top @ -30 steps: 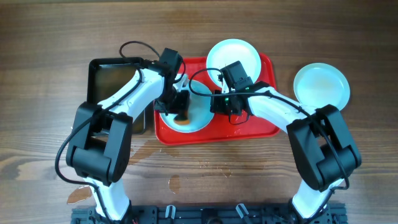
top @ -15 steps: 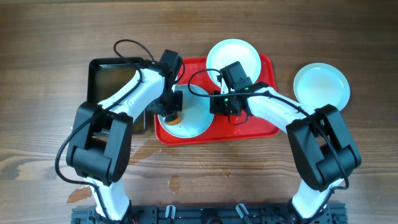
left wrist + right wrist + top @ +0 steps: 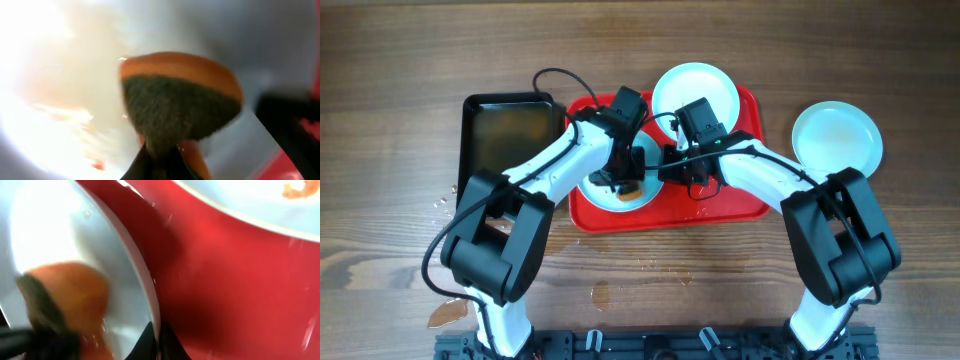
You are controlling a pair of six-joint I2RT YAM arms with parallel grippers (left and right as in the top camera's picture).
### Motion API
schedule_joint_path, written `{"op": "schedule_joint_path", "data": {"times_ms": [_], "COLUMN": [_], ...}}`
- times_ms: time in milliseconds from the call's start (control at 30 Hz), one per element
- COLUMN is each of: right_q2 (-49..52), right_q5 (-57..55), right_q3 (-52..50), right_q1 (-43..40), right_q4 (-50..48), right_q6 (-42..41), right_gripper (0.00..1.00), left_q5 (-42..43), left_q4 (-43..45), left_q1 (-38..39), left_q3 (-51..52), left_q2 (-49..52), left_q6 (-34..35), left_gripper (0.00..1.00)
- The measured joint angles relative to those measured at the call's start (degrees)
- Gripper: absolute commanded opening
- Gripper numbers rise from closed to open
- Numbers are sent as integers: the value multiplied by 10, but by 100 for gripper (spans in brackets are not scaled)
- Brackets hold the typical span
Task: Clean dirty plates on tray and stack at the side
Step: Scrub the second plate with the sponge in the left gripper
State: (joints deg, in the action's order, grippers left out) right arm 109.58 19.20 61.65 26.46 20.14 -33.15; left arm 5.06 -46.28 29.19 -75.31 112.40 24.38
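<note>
Three plates [image 3: 695, 88]: two on tray [image 3: 745, 205], one beside. Left claw [image 3: 160, 157] clamps sponge [image 3: 180, 100]; right claw [image 3: 153, 336] clamps one plate [image 3: 75, 230].

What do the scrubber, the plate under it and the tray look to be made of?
Scrubber: a sponge, soft orange foam with a dark, fuzzy scouring face. Plate: glossy and pale, bright glare; glazed ceramic or melamine, cannot tell. Tray: red, smooth, shiny with wet beads; likely plastic.
</note>
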Motion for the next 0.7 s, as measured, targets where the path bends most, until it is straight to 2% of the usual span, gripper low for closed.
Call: {"op": "schedule_joint_path", "data": {"times_ms": [200, 400, 500, 567, 700], "right_q2": [0, 1, 1, 1, 1], "right_q5": [1, 5, 7, 7, 2], "right_q3": [0, 0, 0, 0, 0], "right_q1": [1, 5, 5, 3, -1], "right_q4": [-1, -1, -1, -1, -1], "right_q6": [0, 0, 3, 5, 12], "right_gripper": [4, 4, 4, 4, 4], "left_q5": [-133, -168, -141, -87, 5], "left_q4": [-24, -56, -92, -106, -68], "left_q1": [-14, -14, -15, -21, -29], "left_q3": [1, 23, 25, 25, 30], "left_q2": [0, -5, -7, -7, -9], "left_q6": [87, 133, 128, 92, 54], "left_gripper": [4, 4, 4, 4, 4]}}
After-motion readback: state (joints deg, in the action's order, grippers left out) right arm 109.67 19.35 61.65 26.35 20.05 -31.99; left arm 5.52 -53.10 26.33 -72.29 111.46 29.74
